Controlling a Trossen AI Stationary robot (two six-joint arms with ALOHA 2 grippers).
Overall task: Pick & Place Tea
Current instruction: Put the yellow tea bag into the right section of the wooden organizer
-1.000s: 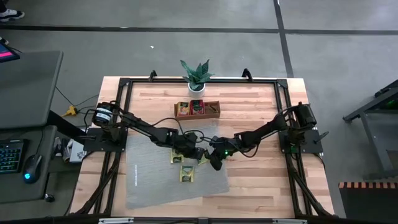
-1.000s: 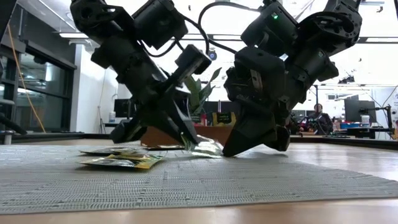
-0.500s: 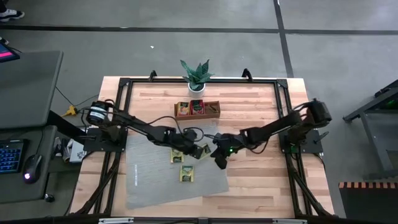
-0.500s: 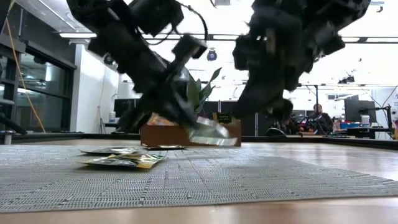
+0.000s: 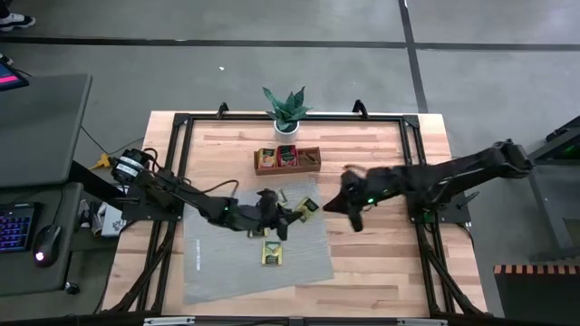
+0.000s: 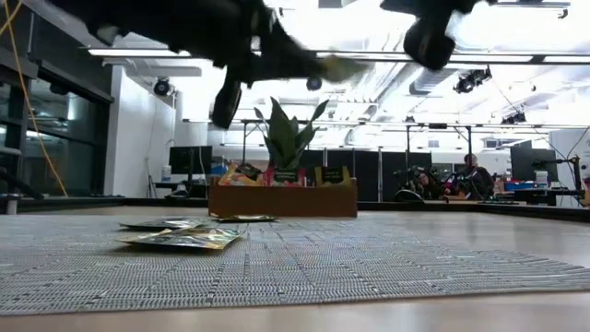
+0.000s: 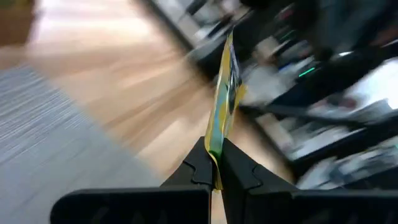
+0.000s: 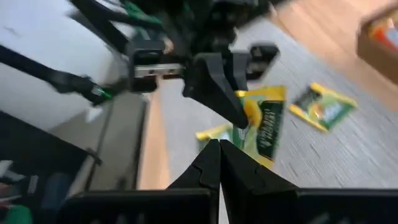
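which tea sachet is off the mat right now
The yellow-green sachet pinched in the left gripper, held in the air; the others lie flat on the mat.

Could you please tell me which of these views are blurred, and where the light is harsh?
Left wrist view: room streaked, only the yellow-green tea sachet fairly sharp. Right wrist view: everything soft. Low view: arms smeared against glaring ceiling lights, grey ribbed mat crisp. High view: evenly lit, sharp.

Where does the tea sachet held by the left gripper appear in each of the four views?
High view: the held sachet is above the grey mat's right part, at the left gripper.
Low view: top centre, blurred.
Left wrist view: edge-on between the shut fingers.
Right wrist view: centre, yellow-green.
Shared landmark: the grey mat; the wooden tray shows in all four views.
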